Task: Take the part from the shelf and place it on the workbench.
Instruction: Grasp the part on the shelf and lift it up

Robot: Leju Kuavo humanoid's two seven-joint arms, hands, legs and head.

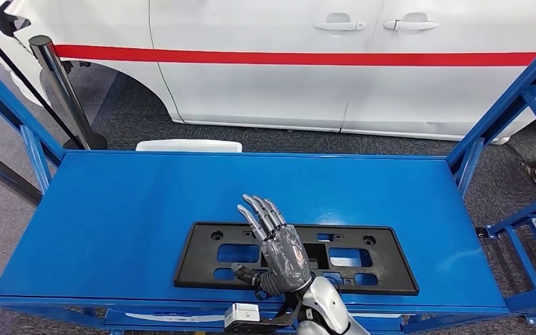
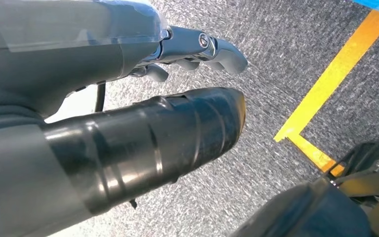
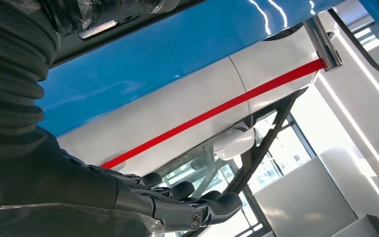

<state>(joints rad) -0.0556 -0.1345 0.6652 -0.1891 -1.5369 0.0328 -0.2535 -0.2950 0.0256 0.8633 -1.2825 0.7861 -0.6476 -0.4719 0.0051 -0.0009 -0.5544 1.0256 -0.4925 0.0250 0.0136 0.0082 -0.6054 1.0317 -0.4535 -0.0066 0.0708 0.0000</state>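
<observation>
The part (image 1: 391, 271) is a flat black plastic plate with several cut-outs. It lies near the front edge of the blue shelf (image 1: 112, 209). My right hand (image 1: 279, 251) is held tilted upward over the plate's middle, fingers pointing away from me and thumb out to the left, with nothing in its grasp. The palm does not touch the plate. The right wrist view shows the plate's edge (image 3: 123, 22), the shelf surface (image 3: 177, 54) and the straight fingers (image 3: 187, 205). My left hand (image 2: 128, 98) hangs over the grey floor, fingers loosely extended and holding nothing.
A white car (image 1: 321, 84) behind a red barrier belt stands close behind the shelf. Blue frame struts (image 1: 516, 105) rise at both shelf ends. A chrome barrier post (image 1: 59, 91) stands at the back left. Yellow floor tape (image 2: 335, 74) runs beneath the left arm.
</observation>
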